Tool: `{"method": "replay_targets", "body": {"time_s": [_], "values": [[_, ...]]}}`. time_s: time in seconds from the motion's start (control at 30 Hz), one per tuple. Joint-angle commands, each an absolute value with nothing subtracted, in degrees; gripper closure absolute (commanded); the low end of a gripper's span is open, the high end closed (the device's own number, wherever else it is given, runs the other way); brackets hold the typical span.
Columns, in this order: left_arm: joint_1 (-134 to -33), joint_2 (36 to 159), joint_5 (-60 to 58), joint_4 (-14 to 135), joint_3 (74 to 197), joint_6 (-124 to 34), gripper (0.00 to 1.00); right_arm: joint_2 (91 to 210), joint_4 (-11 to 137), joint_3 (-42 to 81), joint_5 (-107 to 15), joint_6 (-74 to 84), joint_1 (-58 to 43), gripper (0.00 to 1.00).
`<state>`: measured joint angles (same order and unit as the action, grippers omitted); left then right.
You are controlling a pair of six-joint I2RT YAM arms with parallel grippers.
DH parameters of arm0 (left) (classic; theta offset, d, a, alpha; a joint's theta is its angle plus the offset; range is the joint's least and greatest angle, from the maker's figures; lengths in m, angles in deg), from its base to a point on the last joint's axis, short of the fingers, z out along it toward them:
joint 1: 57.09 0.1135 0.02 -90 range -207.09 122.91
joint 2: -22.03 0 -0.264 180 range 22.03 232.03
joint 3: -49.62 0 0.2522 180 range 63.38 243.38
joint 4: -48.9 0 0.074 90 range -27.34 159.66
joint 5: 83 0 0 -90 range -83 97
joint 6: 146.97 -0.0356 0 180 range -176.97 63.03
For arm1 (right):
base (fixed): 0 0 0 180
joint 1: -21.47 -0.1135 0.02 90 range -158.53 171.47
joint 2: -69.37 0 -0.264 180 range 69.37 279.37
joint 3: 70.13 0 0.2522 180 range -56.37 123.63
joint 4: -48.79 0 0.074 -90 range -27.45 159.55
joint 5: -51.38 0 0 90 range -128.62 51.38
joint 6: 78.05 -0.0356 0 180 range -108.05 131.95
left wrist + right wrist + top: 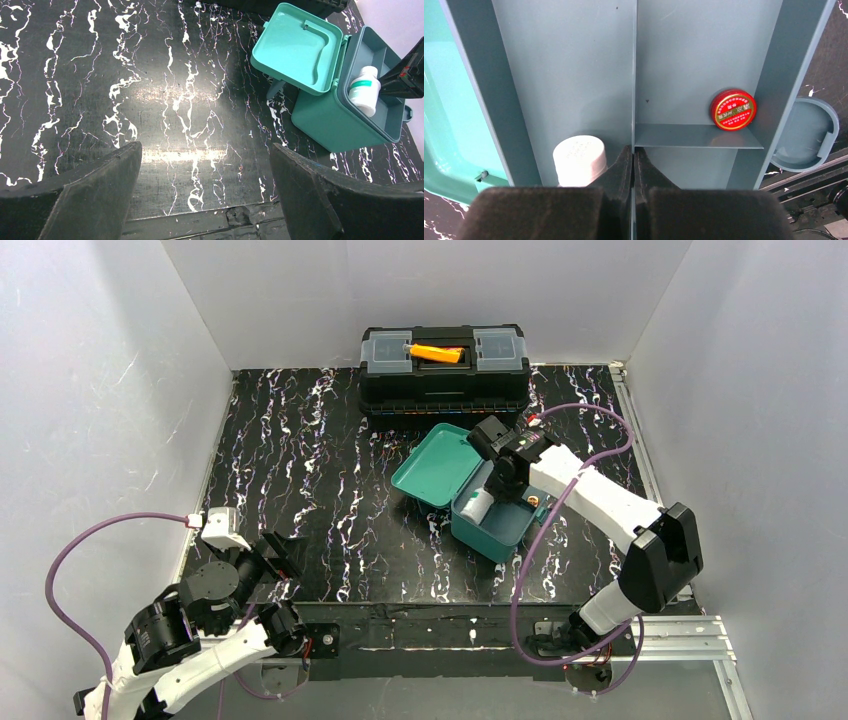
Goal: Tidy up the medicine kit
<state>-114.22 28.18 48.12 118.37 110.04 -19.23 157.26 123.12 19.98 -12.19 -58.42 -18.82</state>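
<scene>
The teal medicine kit (482, 532) stands open right of the table's middle, its lid (435, 465) laid back to the left. Inside is a darker divided tray (574, 70). A white bottle (579, 156) lies in the tray's left compartment, and a small red round tin (732, 109) sits in a right one. My right gripper (634, 150) reaches down into the kit, its fingers pinched together on the tray's thin middle divider (634, 75). Far off at the near left edge, my left gripper (206, 165) hangs wide open over bare table, holding nothing.
A black toolbox (445, 370) with an orange object on top stands against the back wall, just behind the kit. White walls close in the black marbled table (300, 470) on three sides. The kit's front latch (809, 132) points toward the table's right edge.
</scene>
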Motion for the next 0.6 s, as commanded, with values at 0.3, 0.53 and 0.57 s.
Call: {"method": "replay_targets", "body": {"time_s": [0.3,0.53,0.57], "values": [[-114.01,26.50,49.34,118.02,110.05,-18.87,0.00,158.63,124.73,17.75,-13.01,-64.34,-21.16,0.99],[-113.98,27.53,48.93,117.93,110.05,-19.08,0.00,160.78,124.17,18.26,-14.34,-65.02,-22.77,0.95],[-114.04,27.56,49.00,117.91,110.05,-19.08,0.01,160.92,124.63,18.76,-14.11,-65.15,-23.19,0.90]]}}
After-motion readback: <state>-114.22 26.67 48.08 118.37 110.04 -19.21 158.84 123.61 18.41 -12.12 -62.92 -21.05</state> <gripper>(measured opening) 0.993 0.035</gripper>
